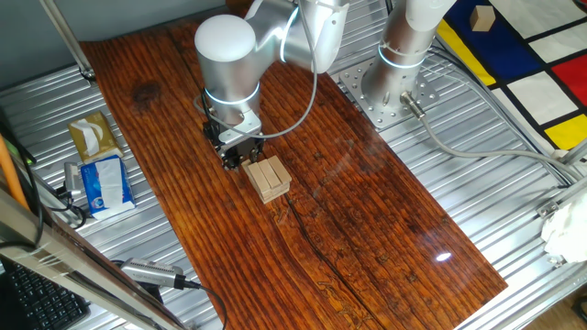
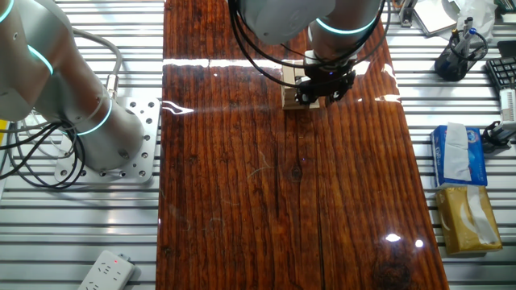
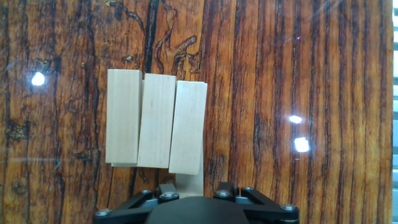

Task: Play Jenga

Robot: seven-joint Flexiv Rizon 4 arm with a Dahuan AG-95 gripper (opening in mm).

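The Jenga pile (image 1: 268, 177) is a low stack of pale wooden bars on the dark wood table (image 1: 367, 220). The hand view shows three bars abreast on top (image 3: 155, 121), slightly skewed. One lower bar (image 3: 188, 182) sticks out of the pile's near end toward the hand. My gripper (image 3: 191, 190) sits low at that end, a finger on each side of the protruding bar, with a gap showing on the right. It also shows in one fixed view (image 1: 240, 156) and in the other fixed view (image 2: 321, 89), where it hides part of the pile (image 2: 289, 95).
A tan tissue box (image 1: 94, 136) and a blue pack (image 1: 103, 183) lie left of the table. The arm's base plate (image 1: 385, 92) is at the back. A single tan cube (image 1: 481, 16) sits on the coloured mat. A second arm (image 2: 89, 121) stands to the left.
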